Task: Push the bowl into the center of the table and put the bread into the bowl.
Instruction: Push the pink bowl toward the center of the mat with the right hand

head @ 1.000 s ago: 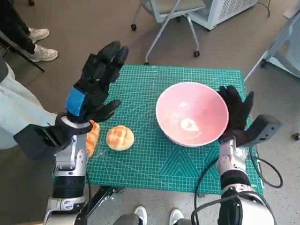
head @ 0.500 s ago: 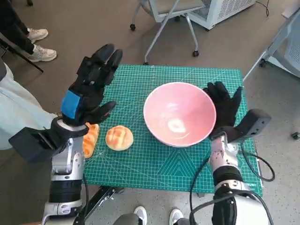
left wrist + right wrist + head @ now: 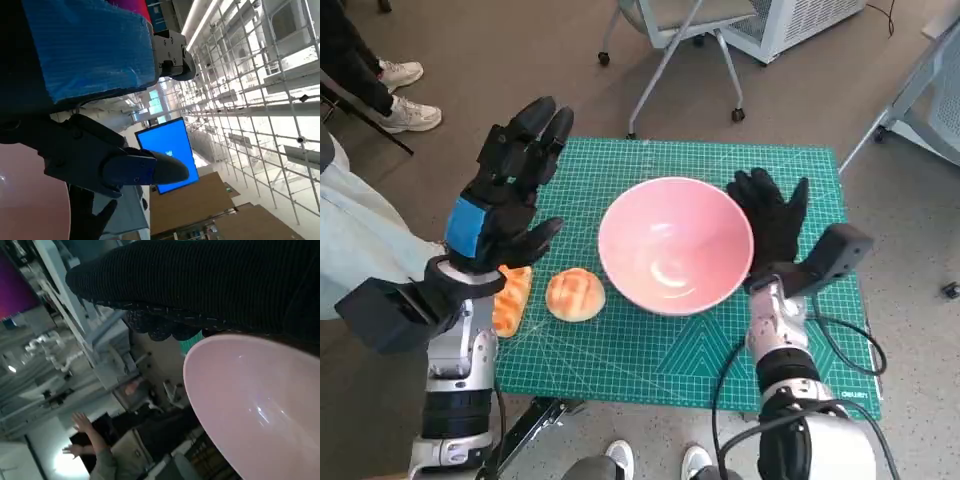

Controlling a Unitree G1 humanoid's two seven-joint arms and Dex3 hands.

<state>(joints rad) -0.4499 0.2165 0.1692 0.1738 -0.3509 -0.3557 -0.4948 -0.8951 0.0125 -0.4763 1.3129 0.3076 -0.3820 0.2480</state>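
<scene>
I have the pink bowl (image 3: 675,244) near the middle of the table, a little toward the right edge. My right hand (image 3: 770,222) lies flat against its right wall with fingers spread, gripping nothing. The bowl looks rigid, smooth and fairly light, so I judge it will slide easily on the mat under a push low on the wall; press too high and it may tip or skate away.

The round bread (image 3: 575,294) sits near the left front corner, just left of the bowl and clear of it. I expect it to be soft and light, easily dented, so I would cup it from the sides and under. A longer loaf (image 3: 510,298) lies at the left edge, partly hidden by my left hand (image 3: 505,196), which hovers above the left edge, fingers spread, empty.

The green cutting mat (image 3: 660,350) covers the table. Around it I see an office chair (image 3: 685,25) beyond the far edge and a person's shoes (image 3: 405,95) on the floor.
</scene>
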